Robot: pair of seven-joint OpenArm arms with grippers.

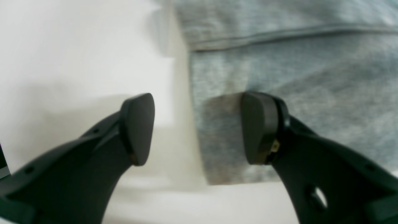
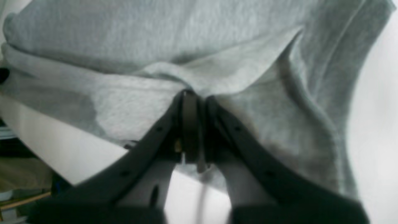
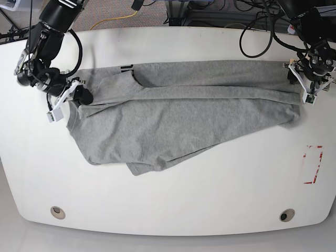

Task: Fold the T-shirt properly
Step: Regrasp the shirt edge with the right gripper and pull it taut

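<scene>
White tabletop (image 3: 173,199) carries the grey T-shirt (image 3: 178,115), spread crosswise and partly folded lengthwise, its lower edge lying slanted. The right gripper (image 2: 194,102) is pinched on cloth at one end; the left gripper (image 1: 197,127) straddles the opposite edge, jaws apart. Seemingly mid-fold: next, the left must close on that hem.

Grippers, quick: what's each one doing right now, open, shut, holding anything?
Left gripper: open, empty, straddling the T-shirt edge.
Right gripper: shut on a fold of the T-shirt.
</scene>
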